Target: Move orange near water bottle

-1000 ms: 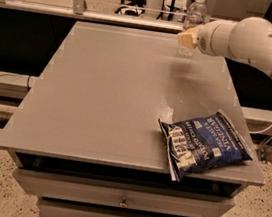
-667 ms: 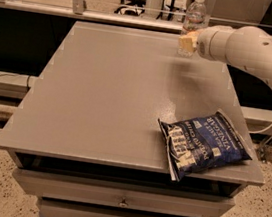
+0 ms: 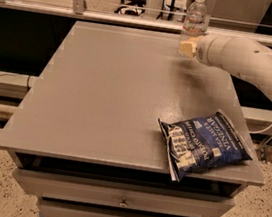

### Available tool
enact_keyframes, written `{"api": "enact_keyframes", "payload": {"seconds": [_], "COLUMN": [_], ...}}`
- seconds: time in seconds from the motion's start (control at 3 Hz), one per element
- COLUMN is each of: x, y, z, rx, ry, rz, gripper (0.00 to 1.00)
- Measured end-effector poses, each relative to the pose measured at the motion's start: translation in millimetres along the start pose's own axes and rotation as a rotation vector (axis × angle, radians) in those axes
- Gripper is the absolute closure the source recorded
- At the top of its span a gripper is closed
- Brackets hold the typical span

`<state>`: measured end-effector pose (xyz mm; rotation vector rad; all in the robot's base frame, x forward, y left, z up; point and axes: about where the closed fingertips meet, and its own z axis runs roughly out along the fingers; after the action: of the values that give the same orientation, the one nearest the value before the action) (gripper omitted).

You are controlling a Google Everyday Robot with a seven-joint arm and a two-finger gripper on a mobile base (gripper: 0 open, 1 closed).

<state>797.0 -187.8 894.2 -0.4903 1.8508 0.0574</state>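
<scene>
Looks like placement: gripper (image 3: 187,48) hangs beside the clear ribbed plastic water bottle (image 3: 195,15), grip unreadable; next, probably lowering the small round orange there.

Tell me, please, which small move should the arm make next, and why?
Probably lower the claw gently to the table where it is. The yellowish lump at its tip, likely the orange, hangs just in front of the water bottle at the far edge, so no sideways travel seems needed.
</scene>
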Motion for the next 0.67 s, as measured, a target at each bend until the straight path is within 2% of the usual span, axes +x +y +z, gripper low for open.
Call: {"api": "enact_keyframes", "payload": {"seconds": [0.33,0.67], "x": [10.2,19.3], "y": [-4.2,-1.6], "z": [1.4,4.8], "rx": [0.013,0.006], "ry": [0.010,0.025], "rz": [0.019,0.032], "gripper": [0.38,0.14]}}
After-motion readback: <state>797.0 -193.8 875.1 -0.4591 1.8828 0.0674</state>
